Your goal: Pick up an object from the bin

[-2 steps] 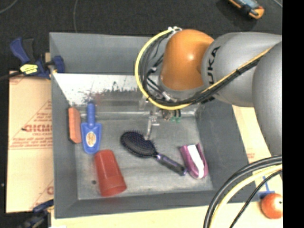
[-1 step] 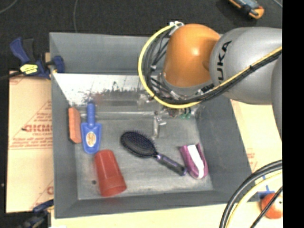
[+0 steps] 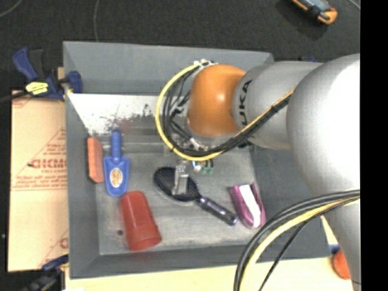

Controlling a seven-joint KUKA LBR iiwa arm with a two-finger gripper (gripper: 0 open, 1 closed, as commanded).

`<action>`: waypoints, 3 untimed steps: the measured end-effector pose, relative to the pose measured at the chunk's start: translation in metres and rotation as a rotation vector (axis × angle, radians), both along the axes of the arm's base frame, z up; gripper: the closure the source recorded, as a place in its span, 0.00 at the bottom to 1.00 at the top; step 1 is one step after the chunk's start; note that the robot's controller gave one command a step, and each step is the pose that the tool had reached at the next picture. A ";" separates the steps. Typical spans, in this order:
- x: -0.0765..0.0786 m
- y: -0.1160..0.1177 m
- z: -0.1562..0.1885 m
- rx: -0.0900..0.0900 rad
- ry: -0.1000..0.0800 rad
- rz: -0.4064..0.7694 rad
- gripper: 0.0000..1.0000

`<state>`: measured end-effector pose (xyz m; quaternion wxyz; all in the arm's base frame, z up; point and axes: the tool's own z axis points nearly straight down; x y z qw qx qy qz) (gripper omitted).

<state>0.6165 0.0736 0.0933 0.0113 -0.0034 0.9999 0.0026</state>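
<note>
The gripper (image 3: 182, 182) is seen low in the middle of the bin (image 3: 82, 211), directly over the oval head of a black brush-like thing (image 3: 213, 208). Whether it is spread or pressed together cannot be told. The black thing's long axis is laid aslant, from the head under the gripper down to the handle's end beside a purple-and-white thing (image 3: 247, 204) at the lower right, so a grasp across that axis at the head is judged to need no sideways shift. A red cup (image 3: 139, 222) and a blue trowel (image 3: 115, 170) are set apart to the left.
</note>
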 end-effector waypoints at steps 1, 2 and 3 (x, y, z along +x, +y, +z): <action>-0.011 -0.003 0.009 -0.006 -0.016 0.171 0.00; -0.007 0.004 -0.020 0.002 0.005 -0.037 0.00; -0.020 -0.053 -0.018 -0.005 -0.025 0.147 0.00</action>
